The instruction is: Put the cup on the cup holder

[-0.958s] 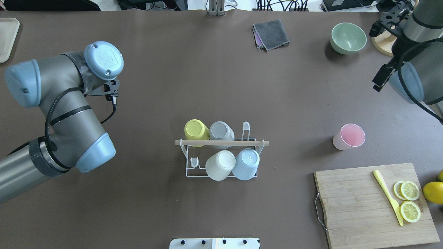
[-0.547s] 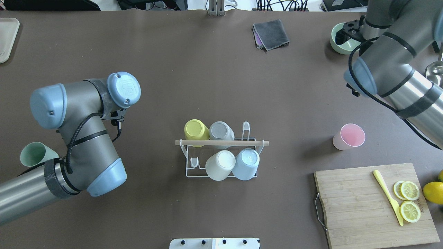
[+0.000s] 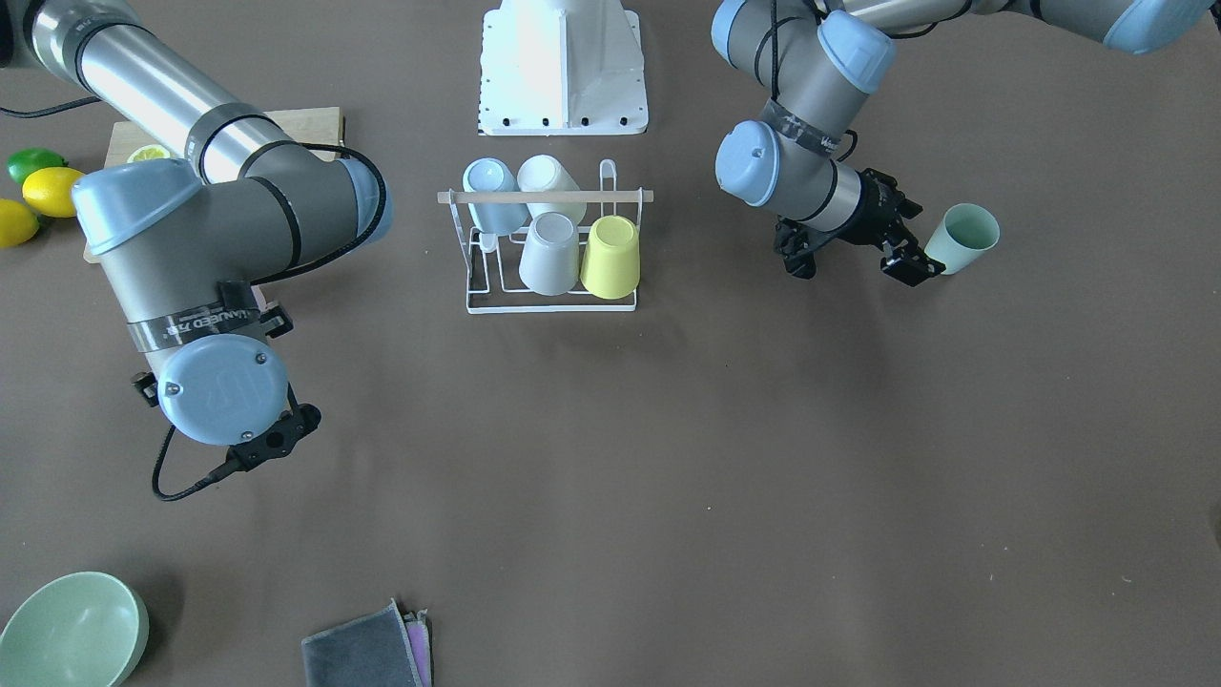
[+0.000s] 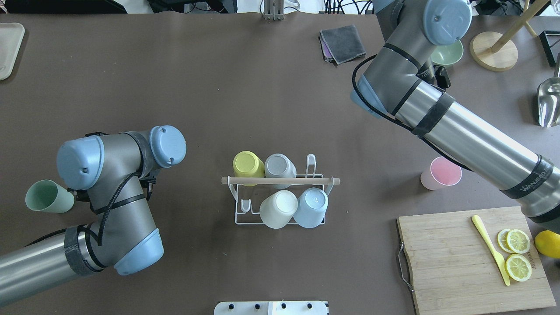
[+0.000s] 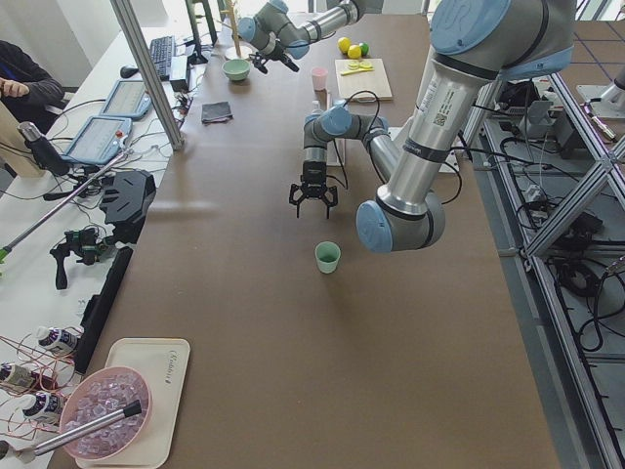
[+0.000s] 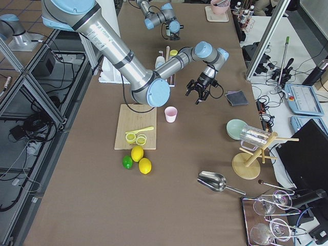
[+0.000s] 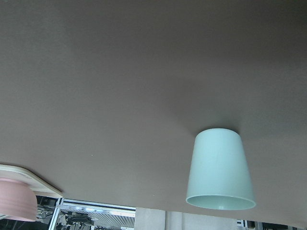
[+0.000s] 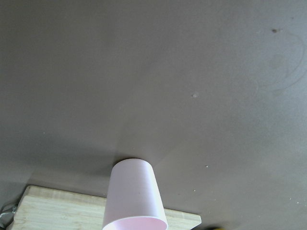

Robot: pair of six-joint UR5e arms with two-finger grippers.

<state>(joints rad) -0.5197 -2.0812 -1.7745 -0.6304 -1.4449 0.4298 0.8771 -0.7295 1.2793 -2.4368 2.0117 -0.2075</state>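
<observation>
Left gripper point(image 3: 852, 269): jaws apart, empty | green cup point(image 3: 963, 239): upright, just beyond one fingertip, not between jaws (spread suits a side grasp) | cup holder point(image 3: 550, 307): well apart, two prongs free | right gripper point(image 6: 197, 96): jaws apart; pink cup point(image 4: 441, 173) ahead.

Reads "WANUEED", white letters on the black strap point(image 4: 537, 183) round the right arm point(image 4: 472, 135). Shows an embossed "UR" mark on its blue joint cap point(image 3: 222, 389).
</observation>
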